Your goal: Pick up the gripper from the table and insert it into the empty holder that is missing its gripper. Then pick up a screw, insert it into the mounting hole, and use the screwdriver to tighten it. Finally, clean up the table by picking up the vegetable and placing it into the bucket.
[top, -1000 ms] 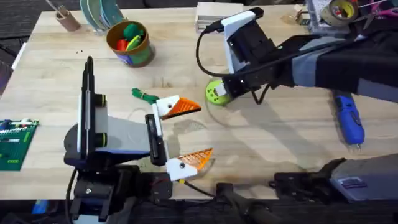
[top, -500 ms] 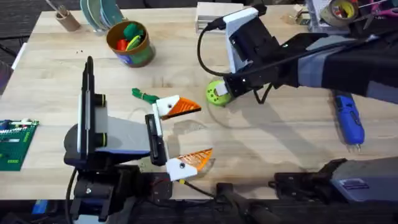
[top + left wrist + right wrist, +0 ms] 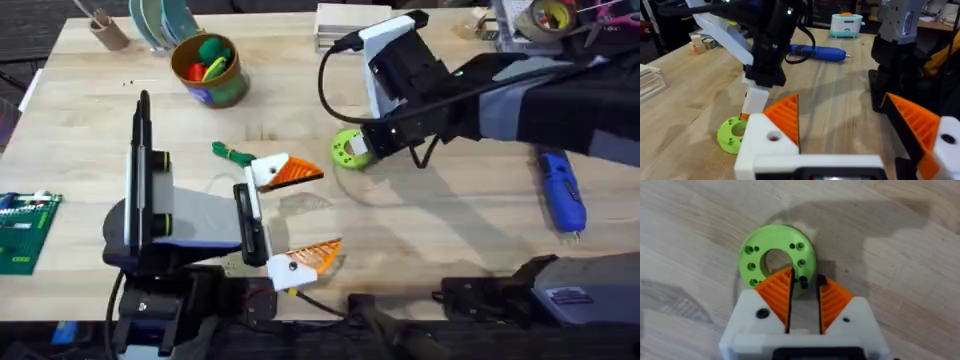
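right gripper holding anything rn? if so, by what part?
No: the right gripper's orange tips are apart, with a small dark screw between them, sitting in the green disc. The left gripper holds nothing.

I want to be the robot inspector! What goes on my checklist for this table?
Surface: wooden table, bare in the middle.
Job's things: blue screwdriver lying at the right; dark-green vegetable lying near the left gripper; bucket with toys inside; green disc.
Clutter: green board at the left edge; tape roll at the far right.
Grippers: left gripper open, holding nothing; right gripper down at the disc's rim.
Cables: black cable looping off the right arm.
Surroundings: nothing seen that matters.
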Available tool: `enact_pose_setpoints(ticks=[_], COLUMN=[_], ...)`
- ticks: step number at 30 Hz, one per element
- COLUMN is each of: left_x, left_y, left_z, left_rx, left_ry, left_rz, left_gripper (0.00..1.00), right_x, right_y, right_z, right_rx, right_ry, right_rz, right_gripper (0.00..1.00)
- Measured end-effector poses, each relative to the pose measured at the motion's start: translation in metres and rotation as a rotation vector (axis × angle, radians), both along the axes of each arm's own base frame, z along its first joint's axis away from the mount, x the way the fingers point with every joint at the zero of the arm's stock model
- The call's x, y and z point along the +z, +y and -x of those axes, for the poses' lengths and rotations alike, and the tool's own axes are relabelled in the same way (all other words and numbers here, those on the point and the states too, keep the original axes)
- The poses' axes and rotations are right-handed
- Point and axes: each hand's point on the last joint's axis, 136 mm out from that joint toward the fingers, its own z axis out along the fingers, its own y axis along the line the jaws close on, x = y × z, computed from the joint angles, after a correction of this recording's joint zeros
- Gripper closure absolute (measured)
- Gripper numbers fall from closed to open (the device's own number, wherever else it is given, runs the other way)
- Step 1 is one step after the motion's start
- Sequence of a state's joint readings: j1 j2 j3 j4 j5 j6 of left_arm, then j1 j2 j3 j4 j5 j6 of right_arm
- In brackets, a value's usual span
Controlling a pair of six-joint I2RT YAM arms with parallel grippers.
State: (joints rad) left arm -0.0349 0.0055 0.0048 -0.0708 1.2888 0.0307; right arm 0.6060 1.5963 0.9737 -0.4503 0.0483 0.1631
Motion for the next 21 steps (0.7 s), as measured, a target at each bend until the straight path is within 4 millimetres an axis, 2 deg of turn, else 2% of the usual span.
enact_pose_setpoints(ticks=[21], left_x=[0.0001], left_y=[0.0001], left_z=[-0.0002], left_rx=[0.002], left_ry=[0.000], left_rz=[0.000], left_gripper=[0.008], right_x=[0.0001], right_y=[0.0001], right_z=[-0.0002], right_rx=[0.000], right_ry=[-0.001], right_rz=[-0.001], right_gripper=[0.756])
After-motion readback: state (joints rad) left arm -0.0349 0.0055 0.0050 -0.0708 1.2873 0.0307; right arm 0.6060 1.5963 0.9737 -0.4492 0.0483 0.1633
